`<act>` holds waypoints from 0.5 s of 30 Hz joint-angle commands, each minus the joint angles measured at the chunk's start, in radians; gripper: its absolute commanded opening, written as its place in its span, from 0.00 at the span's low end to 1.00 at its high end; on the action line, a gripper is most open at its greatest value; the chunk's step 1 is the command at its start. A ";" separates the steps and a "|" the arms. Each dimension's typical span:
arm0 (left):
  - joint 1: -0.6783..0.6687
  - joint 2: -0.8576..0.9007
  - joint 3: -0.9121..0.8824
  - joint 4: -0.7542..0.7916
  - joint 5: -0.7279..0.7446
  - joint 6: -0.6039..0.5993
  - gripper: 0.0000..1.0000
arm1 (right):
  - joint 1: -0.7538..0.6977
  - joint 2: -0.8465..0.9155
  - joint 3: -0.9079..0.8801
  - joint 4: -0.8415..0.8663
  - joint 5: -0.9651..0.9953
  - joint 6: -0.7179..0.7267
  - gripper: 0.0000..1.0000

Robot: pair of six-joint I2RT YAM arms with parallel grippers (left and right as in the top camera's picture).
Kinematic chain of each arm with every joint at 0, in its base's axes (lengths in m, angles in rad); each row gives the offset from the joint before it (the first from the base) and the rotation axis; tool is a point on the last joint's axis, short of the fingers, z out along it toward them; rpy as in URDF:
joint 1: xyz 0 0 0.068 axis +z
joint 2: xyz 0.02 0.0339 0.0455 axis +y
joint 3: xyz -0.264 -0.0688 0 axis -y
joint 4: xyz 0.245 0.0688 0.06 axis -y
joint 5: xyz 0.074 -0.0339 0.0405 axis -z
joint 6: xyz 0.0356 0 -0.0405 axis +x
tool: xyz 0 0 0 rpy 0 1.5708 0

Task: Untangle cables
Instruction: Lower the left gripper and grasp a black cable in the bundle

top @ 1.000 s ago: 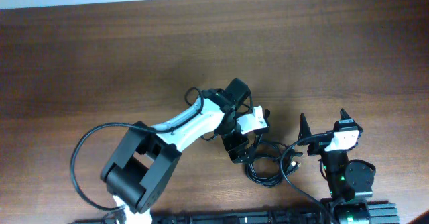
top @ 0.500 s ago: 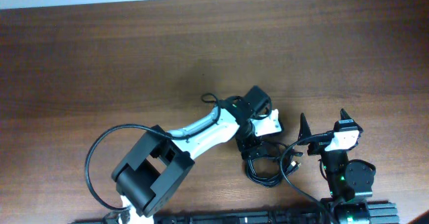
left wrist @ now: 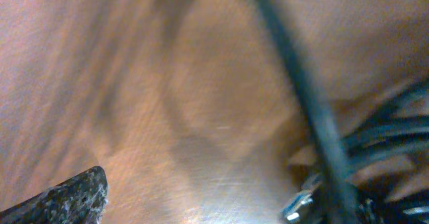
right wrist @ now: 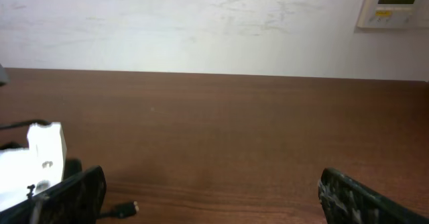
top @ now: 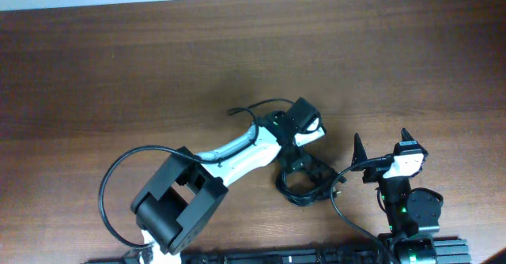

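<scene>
cables (top: 307, 186) tangled overhead, blurred plug end (left wrist: 298, 208) close in left wrist

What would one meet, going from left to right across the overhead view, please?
Left arm's looped wire → left arm's black elbow housing → cables → right pincer.

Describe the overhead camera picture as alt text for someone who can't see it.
A tangle of thin black cables lies near the front edge of a brown wooden table, and the left gripper is directly over it on an outstretched white and black arm. The right gripper stands open to the right of the tangle.
</scene>
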 commanded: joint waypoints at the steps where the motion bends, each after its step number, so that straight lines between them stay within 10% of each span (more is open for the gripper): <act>1: 0.068 0.015 0.002 0.006 -0.137 -0.144 0.99 | -0.007 -0.010 -0.005 -0.005 0.005 -0.007 0.99; 15: 0.204 0.015 0.002 0.122 -0.129 -0.188 0.99 | -0.007 -0.010 -0.005 -0.005 0.005 -0.007 0.99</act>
